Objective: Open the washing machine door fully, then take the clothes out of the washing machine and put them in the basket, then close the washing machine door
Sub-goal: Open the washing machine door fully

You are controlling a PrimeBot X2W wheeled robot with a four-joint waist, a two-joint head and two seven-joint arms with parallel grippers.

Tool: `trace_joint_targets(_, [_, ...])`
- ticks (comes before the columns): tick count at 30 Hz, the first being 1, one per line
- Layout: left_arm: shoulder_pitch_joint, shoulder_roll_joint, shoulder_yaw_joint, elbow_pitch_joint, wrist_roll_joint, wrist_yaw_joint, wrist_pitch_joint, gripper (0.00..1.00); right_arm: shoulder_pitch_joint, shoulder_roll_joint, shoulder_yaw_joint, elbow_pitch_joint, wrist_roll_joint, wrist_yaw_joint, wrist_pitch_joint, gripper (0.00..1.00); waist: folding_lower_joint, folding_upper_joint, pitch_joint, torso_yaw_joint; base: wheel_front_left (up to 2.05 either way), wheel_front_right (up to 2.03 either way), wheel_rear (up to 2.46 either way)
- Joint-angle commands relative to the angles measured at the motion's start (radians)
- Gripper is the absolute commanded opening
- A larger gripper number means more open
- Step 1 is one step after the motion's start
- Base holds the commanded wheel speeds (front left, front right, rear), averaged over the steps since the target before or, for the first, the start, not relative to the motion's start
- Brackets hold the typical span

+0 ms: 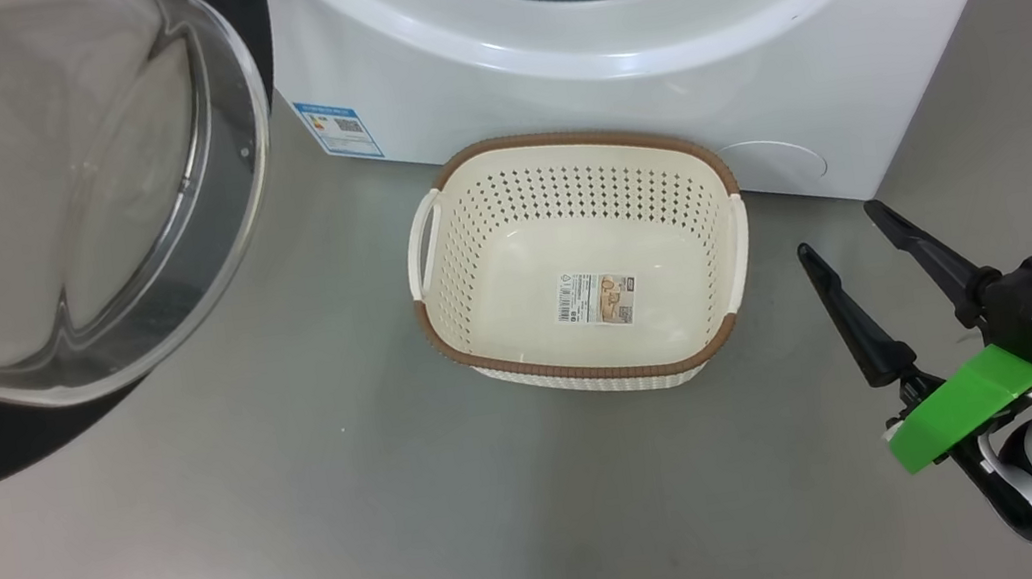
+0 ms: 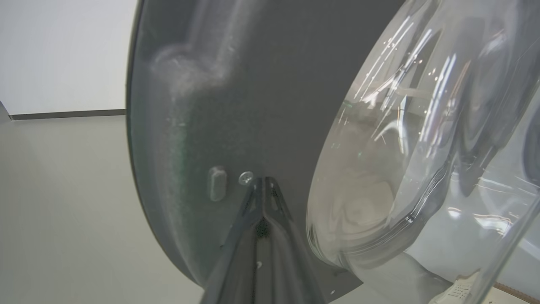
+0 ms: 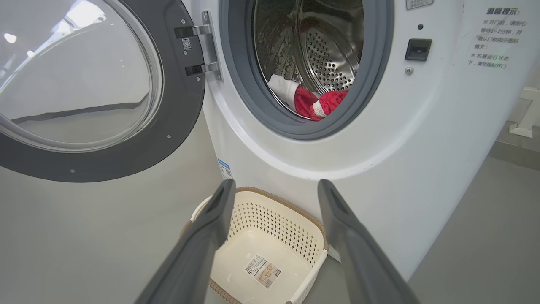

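The big round washing machine door (image 3: 177, 126), glossy black rim around a bulging clear glass bowl, stands swung wide on its hinge beside the boxy white front-loading washing machine (image 3: 400, 147). The left claw (image 2: 263, 181) is clenched, fingers pressed together with nothing between them, pointing at the door's dark inner rim; contact, I cannot tell. The right claw (image 1: 838, 229) hangs released, fingers spread wide, to the right of the small cream perforated basket with a brown rim (image 1: 555, 137), which sits on the grey floor (image 1: 305, 511) just before the machine. The bright red and white clothes (image 3: 314, 103) lie low in the steel drum.
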Motion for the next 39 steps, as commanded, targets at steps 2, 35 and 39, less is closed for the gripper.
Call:
trace_joint_targets(2, [-0.025, 0.071, 0.037, -0.017, 0.013, 0.006, -0.006, 0.00, -0.015, -0.001, 0.023, -0.024, -0.019, 0.002, -0.012, 1.00, -0.0001, 0.0000, -0.002, -0.002, 0.00, 0.00, 0.00])
trace_joint_targets(35, [0.263, -0.076, -0.153, -0.260, -0.091, -0.004, -0.006, 1.00, 0.059, 0.027, -0.007, -0.017, 0.008, 0.002, -0.012, 1.00, -0.0001, 0.0000, -0.111, -0.030, 0.00, 0.00, 0.00])
trace_joint_targets(39, [0.321, -0.077, -0.213, -0.318, -0.118, -0.004, -0.006, 1.00, 0.074, 0.030, -0.018, -0.020, 0.010, 0.002, -0.012, 1.00, -0.0001, 0.0000, -0.124, -0.052, 0.00, 0.00, 0.00])
